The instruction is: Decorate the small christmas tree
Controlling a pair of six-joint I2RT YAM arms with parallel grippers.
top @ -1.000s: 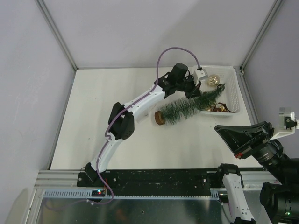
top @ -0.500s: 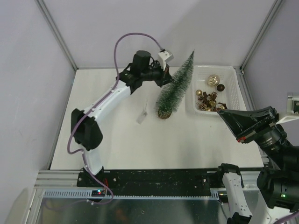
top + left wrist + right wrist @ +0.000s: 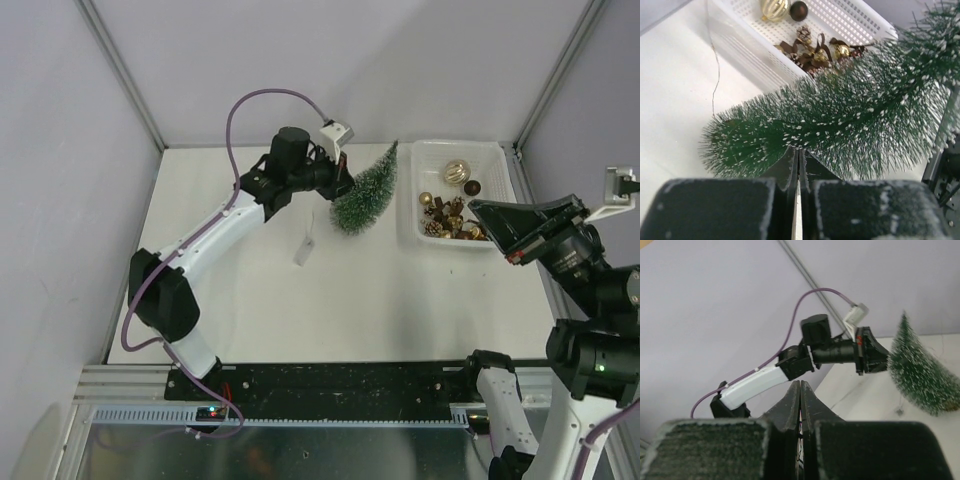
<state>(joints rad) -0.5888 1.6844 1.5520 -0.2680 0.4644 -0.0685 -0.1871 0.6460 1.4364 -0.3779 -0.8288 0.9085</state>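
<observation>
The small christmas tree (image 3: 365, 192), frosted dark green, leans a little left of the white basket (image 3: 455, 147), its tip pointing to the back. My left gripper (image 3: 346, 188) is shut in the bristles of its left side, midway up. In the left wrist view the closed jaws (image 3: 799, 150) vanish into the tree (image 3: 850, 120), so the trunk is hidden. My right gripper (image 3: 474, 207) hovers shut and empty above the basket's front right. The right wrist view looks past its closed tips (image 3: 800, 385) at the tree (image 3: 917, 375) and the left gripper (image 3: 885, 357).
The basket holds a gold ball (image 3: 457, 171), a dark ball (image 3: 472, 187) and several small gold and brown ornaments (image 3: 445, 215). A small white strip (image 3: 306, 245) lies on the table left of the tree. Grey walls close in the table on three sides.
The left arm has lifted the tree from lying across the basket's edge, stood it up and carried it left. The right gripper has moved toward the back, over the basket.
</observation>
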